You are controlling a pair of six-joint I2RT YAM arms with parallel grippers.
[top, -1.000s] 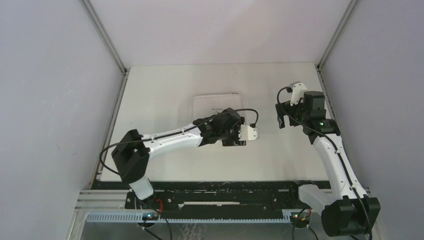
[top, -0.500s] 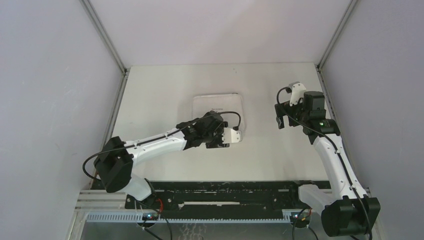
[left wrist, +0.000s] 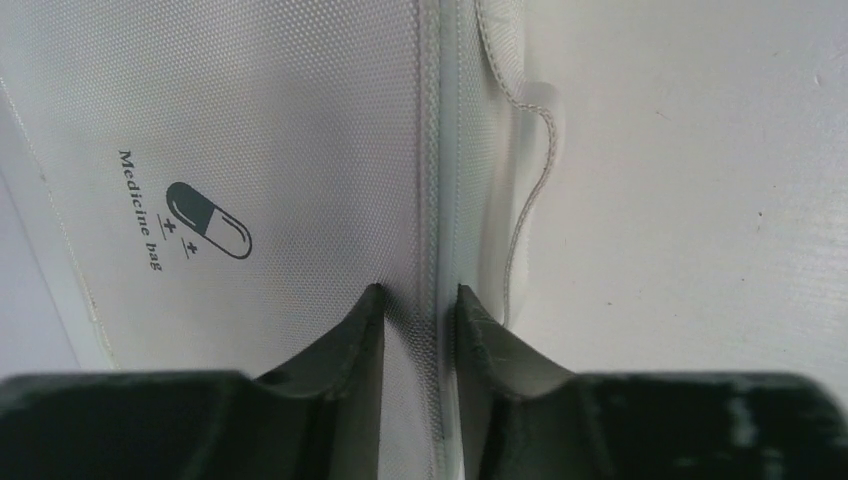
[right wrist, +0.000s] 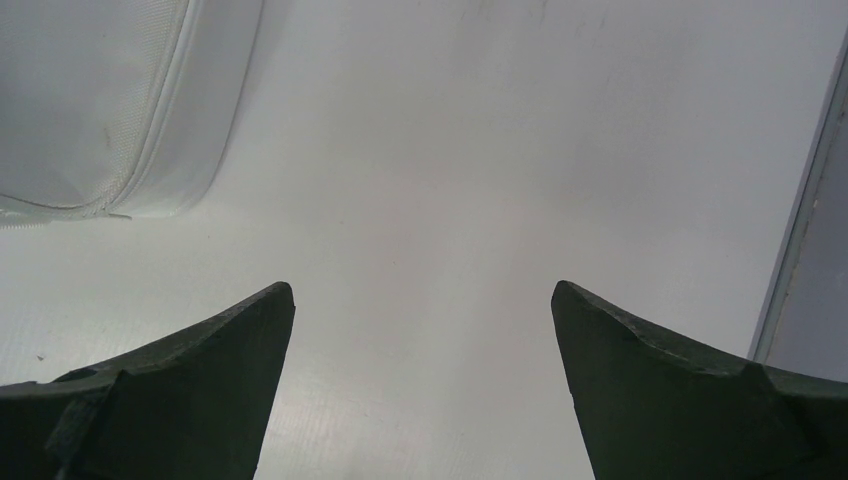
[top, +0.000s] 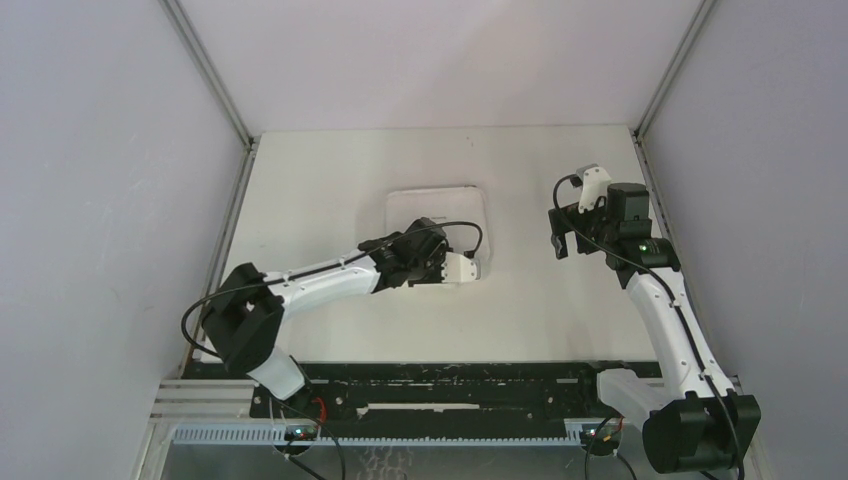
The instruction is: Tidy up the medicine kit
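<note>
Left gripper (left wrist: 418, 300): fingers almost together, pinching the piped zip seam along the edge of the medicine kit (left wrist: 250, 120), just off its pill logo (left wrist: 208, 220). The kit lies flat on the table (right wrist: 450, 150), lid down as far as I can tell. A loose cord loop (left wrist: 530, 190) hangs off the kit's edge beside the pinch. Right gripper (right wrist: 422, 300): fingers wide apart, holding nothing, well off the kit's right side.

Step looks like opening the kit, with the grip taken on the lid edge. Next move calls for running the zip or lifting the lid. The right arm probably has to pin the kit down.
</note>
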